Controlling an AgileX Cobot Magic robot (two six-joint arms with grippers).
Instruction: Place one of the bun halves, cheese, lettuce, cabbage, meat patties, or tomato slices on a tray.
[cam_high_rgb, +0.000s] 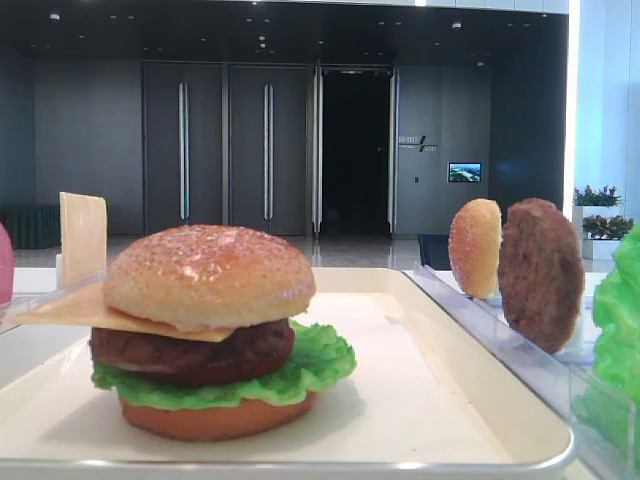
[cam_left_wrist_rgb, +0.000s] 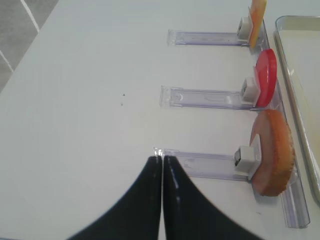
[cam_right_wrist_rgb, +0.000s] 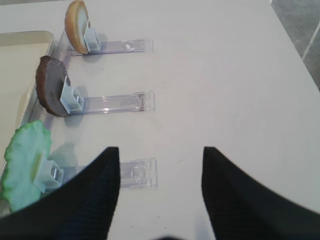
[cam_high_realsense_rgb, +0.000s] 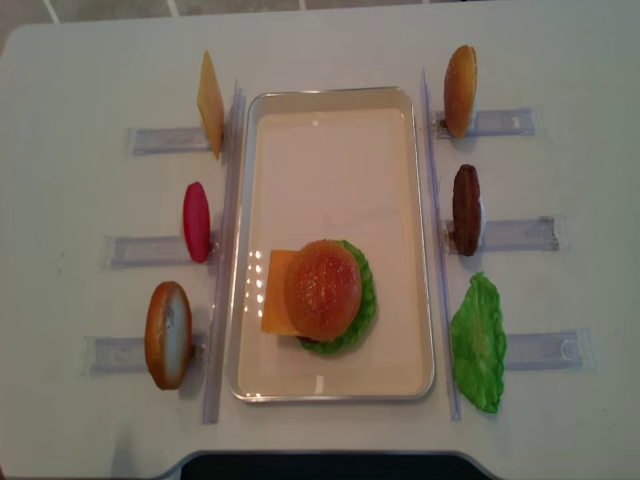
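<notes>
A stacked burger stands on the white tray (cam_high_realsense_rgb: 330, 160), toward its near end. The domed bun top (cam_high_realsense_rgb: 322, 288) caps a cheese slice (cam_high_realsense_rgb: 270, 292), a meat patty (cam_high_rgb: 190, 352), lettuce (cam_high_realsense_rgb: 367, 300) and a flat bun bottom (cam_high_rgb: 215, 418). My left gripper (cam_left_wrist_rgb: 162, 159) is shut and empty, its tips high above the table, short of the rack holding a bun half (cam_left_wrist_rgb: 274, 152). My right gripper (cam_right_wrist_rgb: 160, 150) is open and empty over the bare table, to the right of the rack with a lettuce leaf (cam_right_wrist_rgb: 25, 162). Neither gripper shows in the overhead view.
Clear racks flank the tray. On the left stand a cheese slice (cam_high_realsense_rgb: 210, 103), a tomato slice (cam_high_realsense_rgb: 196, 221) and a bun half (cam_high_realsense_rgb: 167, 334). On the right stand a bun half (cam_high_realsense_rgb: 460, 90), a patty (cam_high_realsense_rgb: 466, 209) and lettuce (cam_high_realsense_rgb: 479, 342). Grey floor (cam_right_wrist_rgb: 300, 20) lies beyond the table's right edge.
</notes>
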